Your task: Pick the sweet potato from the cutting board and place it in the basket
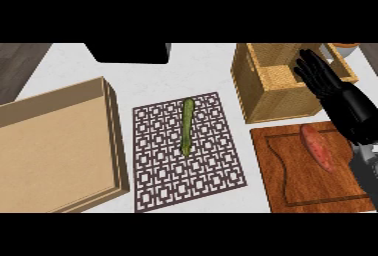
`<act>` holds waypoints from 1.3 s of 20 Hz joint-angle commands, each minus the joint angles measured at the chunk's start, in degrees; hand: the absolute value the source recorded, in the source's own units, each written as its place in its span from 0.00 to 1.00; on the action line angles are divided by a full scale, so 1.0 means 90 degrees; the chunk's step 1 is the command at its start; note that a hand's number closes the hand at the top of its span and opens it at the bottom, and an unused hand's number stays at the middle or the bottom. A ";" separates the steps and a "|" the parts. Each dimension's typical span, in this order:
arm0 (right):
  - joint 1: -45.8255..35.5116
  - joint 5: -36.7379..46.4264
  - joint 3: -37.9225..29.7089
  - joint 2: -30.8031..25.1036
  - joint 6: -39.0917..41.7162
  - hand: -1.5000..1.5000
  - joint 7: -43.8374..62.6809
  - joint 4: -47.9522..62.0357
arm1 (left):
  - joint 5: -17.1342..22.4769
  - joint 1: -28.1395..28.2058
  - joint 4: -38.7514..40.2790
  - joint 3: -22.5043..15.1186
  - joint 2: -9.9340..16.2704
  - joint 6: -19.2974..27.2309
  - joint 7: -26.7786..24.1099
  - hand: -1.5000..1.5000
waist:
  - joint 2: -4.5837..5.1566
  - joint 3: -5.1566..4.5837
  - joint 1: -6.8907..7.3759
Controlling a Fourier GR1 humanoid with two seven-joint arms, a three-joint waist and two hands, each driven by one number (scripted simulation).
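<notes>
In the head view we take the cutting board [314, 192] as our landmark; it lies at the lower right of the counter [159, 75], a reddish-brown wooden slab with a groove running round inside its edge. On the board, toward its upper right part, we see the sweet potato [318, 148], a long reddish-pink root lying lengthwise, its narrow end pointing down toward the board's near edge. Nothing holds it.

Just beyond the board's far edge stands the basket [260, 95], a tall woven box of light straw colour with an open top. Above the board's right side, and reaching over the basket's right part, we see the right hand [319, 75], black, at the end of a dark forearm that comes in from the right edge. Its fingers are straight and spread, grasping nothing, and the hand is clear of the sweet potato, which lies just beside the forearm, to its left.

To the left of the board lies a dark brown mat [188, 165] with a cut-out lattice pattern, and on it a thin green vegetable [187, 127] lies lengthwise. Further left of the board, past the mat, sits a shallow wooden tray [55, 150]. We find no left hand here.
</notes>
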 commanded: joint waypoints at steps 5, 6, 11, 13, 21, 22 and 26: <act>0.0204 -0.2172 -0.0307 0.0502 0.2739 1.00 -0.1167 0.1219 | 0.0169 -0.0282 -0.0257 -0.0954 -0.0403 -0.0861 0.0361 0.50 | 0.0457 0.0032 -0.0193; 0.0122 -0.2451 -0.0225 0.0696 0.3006 1.00 -0.1163 0.1268 | 0.0203 -0.0434 -0.0281 -0.1102 -0.0467 -0.0986 0.0463 0.50 | 0.0549 0.0057 -0.0211; 0.0449 -0.2849 -0.0887 0.0726 0.4974 0.00 -0.3182 0.1030 | 0.0344 -0.0511 -0.0046 -0.1440 -0.0703 -0.1260 0.1035 0.50 | 0.0244 -0.0020 -0.0445; 0.0992 -0.2460 -0.1336 0.0538 0.5262 0.00 -0.3629 0.1421 | 0.0257 -0.0708 -0.0083 -0.1520 -0.0706 -0.1318 0.1299 0.50 | 0.0175 -0.0051 -0.0366; 0.0309 0.0252 -0.2302 -0.1787 0.4327 0.00 -0.3410 0.1516 | 0.0246 -0.0997 0.0105 -0.1584 -0.0906 -0.1396 0.1342 0.50 | 0.0202 -0.0044 -0.0247; 0.0069 0.0477 -0.2333 -0.2018 0.4314 0.00 -0.3457 0.1629 | 0.0225 -0.1123 0.0301 -0.1516 -0.0921 -0.1375 0.1288 0.50 | 0.0249 -0.0048 -0.0188; 0.0039 0.1322 -0.1916 -0.2953 0.4965 0.00 -0.3782 0.1442 | 0.0242 -0.1133 0.0190 -0.1649 -0.0923 -0.1565 0.1327 0.50 | 0.0266 -0.0038 -0.0016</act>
